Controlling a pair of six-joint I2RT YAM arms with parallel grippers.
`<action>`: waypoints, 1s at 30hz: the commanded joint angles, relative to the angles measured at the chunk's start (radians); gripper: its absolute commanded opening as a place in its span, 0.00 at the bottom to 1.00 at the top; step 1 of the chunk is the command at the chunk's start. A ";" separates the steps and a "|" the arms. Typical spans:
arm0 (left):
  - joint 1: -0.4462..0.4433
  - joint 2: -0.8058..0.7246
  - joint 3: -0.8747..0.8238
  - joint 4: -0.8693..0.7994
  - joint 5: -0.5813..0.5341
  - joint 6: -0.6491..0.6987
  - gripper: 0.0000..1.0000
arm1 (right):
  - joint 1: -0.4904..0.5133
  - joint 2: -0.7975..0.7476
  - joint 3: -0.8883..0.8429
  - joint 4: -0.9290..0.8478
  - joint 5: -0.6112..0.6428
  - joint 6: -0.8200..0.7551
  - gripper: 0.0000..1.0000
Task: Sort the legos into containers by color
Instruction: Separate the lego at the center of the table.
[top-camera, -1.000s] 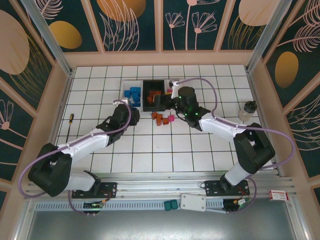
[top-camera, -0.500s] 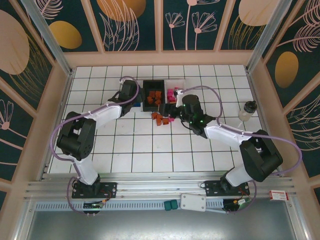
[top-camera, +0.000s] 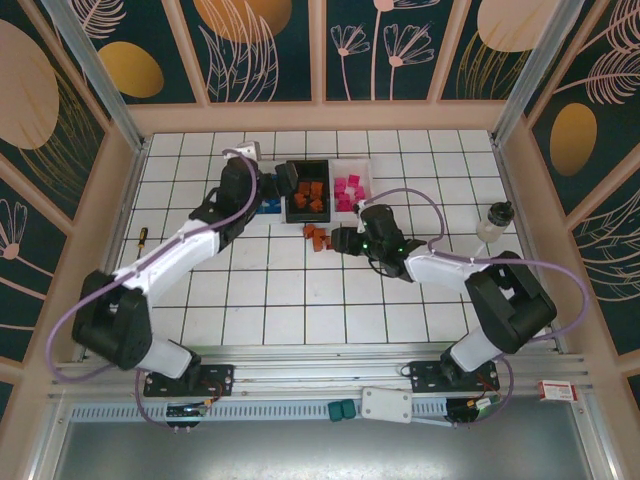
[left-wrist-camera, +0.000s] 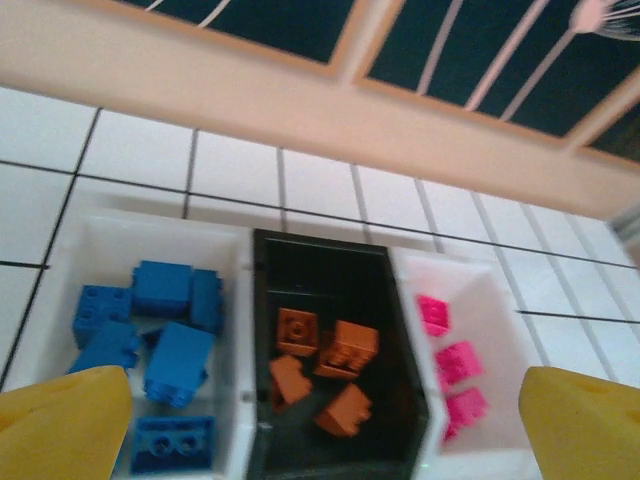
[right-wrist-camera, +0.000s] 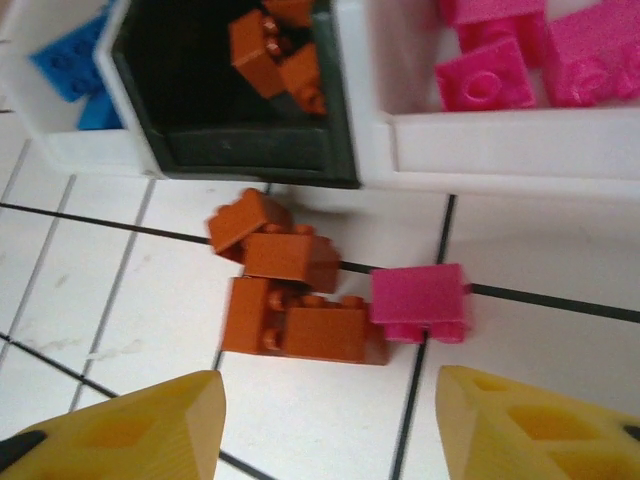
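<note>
You've got three containers: one black bin (right-wrist-camera: 240, 150), with two white bins (right-wrist-camera: 520, 150) flanking it. Just before it lie four orange-brown legos (right-wrist-camera: 290, 258) and one pink lego (right-wrist-camera: 420, 300).

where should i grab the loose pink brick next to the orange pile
Probably pinch the pink brick from above, across the face toward the white bin and the opposite one. Both look clear, while one end touches the orange bricks.
</note>
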 joint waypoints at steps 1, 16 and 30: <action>-0.035 -0.072 -0.140 0.036 0.018 -0.038 0.99 | -0.022 0.052 0.043 0.029 0.036 0.042 0.56; -0.057 -0.352 -0.426 -0.001 0.007 -0.085 0.99 | -0.024 0.257 0.167 -0.042 0.115 0.086 0.47; -0.056 -0.382 -0.479 -0.003 0.009 -0.087 0.99 | -0.054 0.041 -0.029 -0.089 0.165 0.080 0.48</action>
